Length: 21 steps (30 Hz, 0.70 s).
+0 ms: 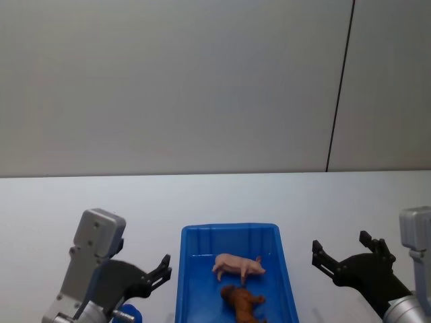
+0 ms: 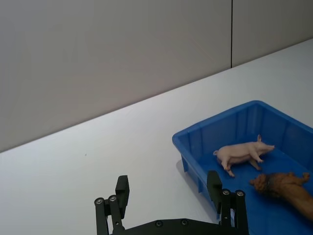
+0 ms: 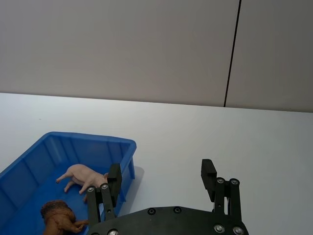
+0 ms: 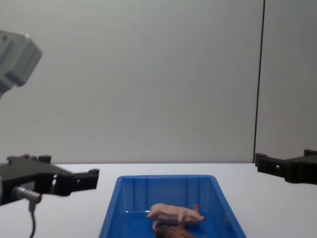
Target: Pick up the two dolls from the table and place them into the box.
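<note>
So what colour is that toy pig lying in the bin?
Pale pink; the pig shows best in the left wrist view, inside the blue box.

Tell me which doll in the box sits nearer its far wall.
The pink pig. It lies nearer the far wall of the box, while the brown doll lies in front of it, closer to the robot, at the head view's bottom edge.

Grey boxy wrists carry black, screw-studded left tool and right tool.

The box is bright blue with ribbed inner walls. One doll is a pale pink pig, the other dark reddish-brown. The table is plain white.
</note>
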Each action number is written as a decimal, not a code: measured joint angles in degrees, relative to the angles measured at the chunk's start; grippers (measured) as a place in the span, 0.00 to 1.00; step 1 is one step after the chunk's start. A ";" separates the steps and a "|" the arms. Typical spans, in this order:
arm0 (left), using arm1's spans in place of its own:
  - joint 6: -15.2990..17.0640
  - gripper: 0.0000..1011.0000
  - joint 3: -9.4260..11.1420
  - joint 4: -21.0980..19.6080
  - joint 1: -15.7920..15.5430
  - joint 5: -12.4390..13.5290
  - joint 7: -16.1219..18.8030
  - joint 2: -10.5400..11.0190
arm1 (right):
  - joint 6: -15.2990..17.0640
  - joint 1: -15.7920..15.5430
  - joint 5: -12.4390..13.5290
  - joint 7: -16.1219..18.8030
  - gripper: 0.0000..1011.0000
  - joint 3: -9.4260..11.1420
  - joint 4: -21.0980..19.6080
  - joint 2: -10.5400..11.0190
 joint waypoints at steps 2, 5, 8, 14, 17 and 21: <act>0.45 0.99 -0.16 -0.32 0.52 -0.63 0.39 0.33 | 0.00 -0.01 0.00 -0.03 0.99 0.02 -0.02 0.01; 1.46 0.99 -0.53 -1.06 1.78 -2.21 1.28 1.10 | 0.00 -0.03 0.00 -0.04 0.99 0.03 -0.03 0.03; 2.18 0.99 -0.74 -1.55 2.67 -3.22 1.79 1.61 | 0.00 -0.04 0.00 -0.06 0.99 0.03 -0.04 0.04; 3.35 0.99 -1.01 -2.21 4.15 -4.72 2.43 2.33 | 0.01 -0.08 0.00 -0.11 0.99 0.03 -0.09 0.07; 3.86 0.99 -1.07 -2.32 4.73 -5.30 2.55 2.53 | 0.00 -0.09 0.00 -0.12 0.99 0.03 -0.10 0.07; 4.37 0.99 -1.09 -2.33 5.31 -5.72 2.54 2.61 | 0.00 -0.10 0.00 -0.13 0.99 0.03 -0.10 0.07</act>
